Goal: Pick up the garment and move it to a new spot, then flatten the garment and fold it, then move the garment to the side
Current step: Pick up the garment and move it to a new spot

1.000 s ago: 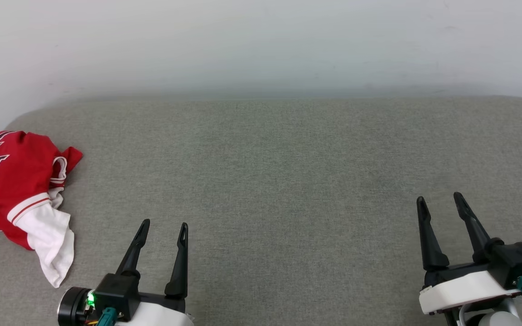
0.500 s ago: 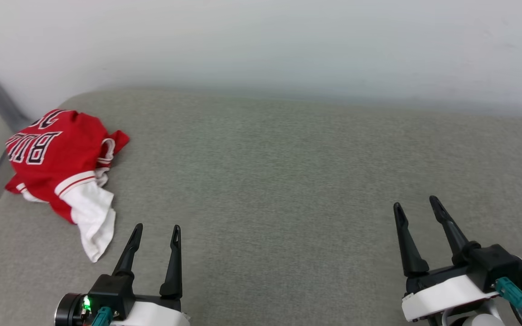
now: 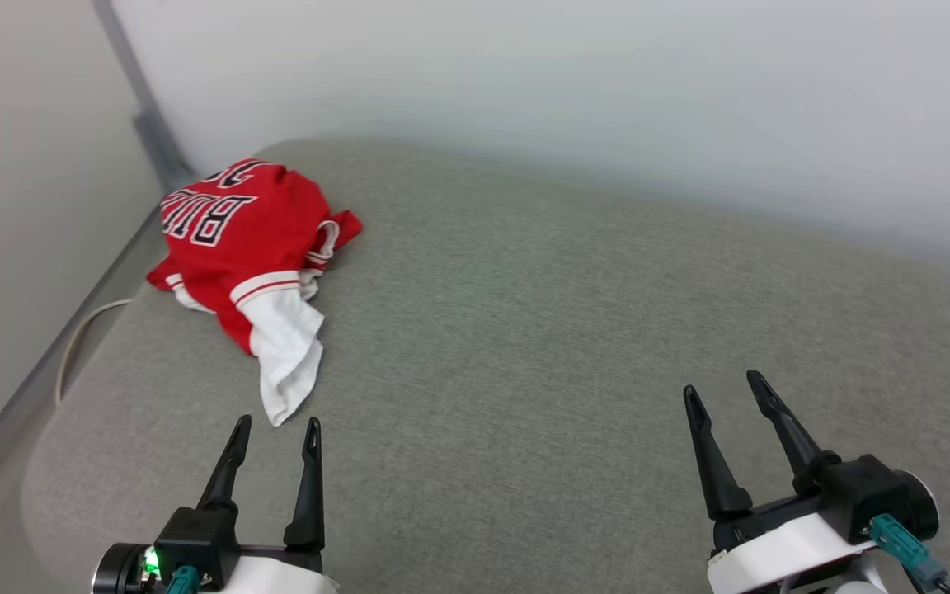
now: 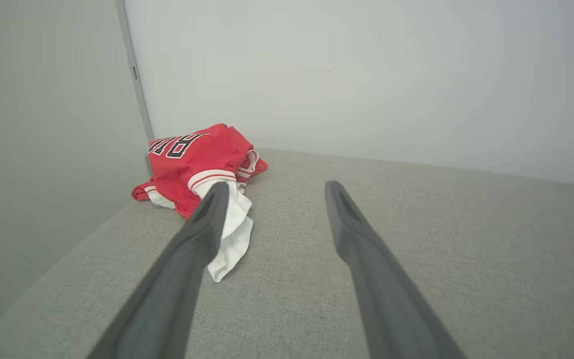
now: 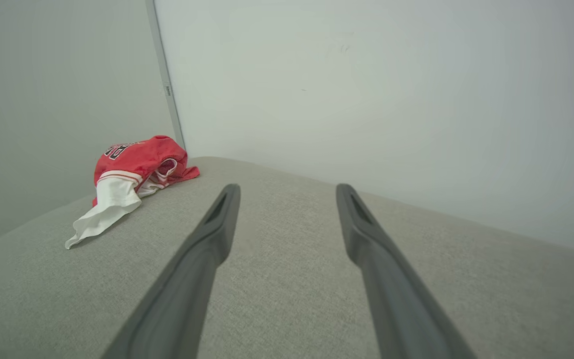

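Observation:
The garment (image 3: 248, 239) is a red jersey with a white sleeve and black lettering, lying crumpled at the far left corner of the grey cushion (image 3: 524, 330). Its white sleeve trails toward me. The left wrist view has the garment (image 4: 192, 164) ahead and to the left; the right wrist view has the garment (image 5: 132, 174) far off to the left. My left gripper (image 3: 275, 427) hangs open just short of the sleeve's tip, nothing between its fingers. My right gripper (image 3: 722, 388) is open and empty over the cushion's near right part, well away from the garment.
A pale wall (image 3: 566, 82) rises behind the cushion. A second wall with a grey corner strip (image 3: 141, 107) closes the left side. A white cable (image 3: 79, 338) runs down beside the cushion's left edge.
The camera has turned left, so the garment sits nearer the picture's middle and the left wall has come into view. Both grippers stay open and empty, low in the picture.

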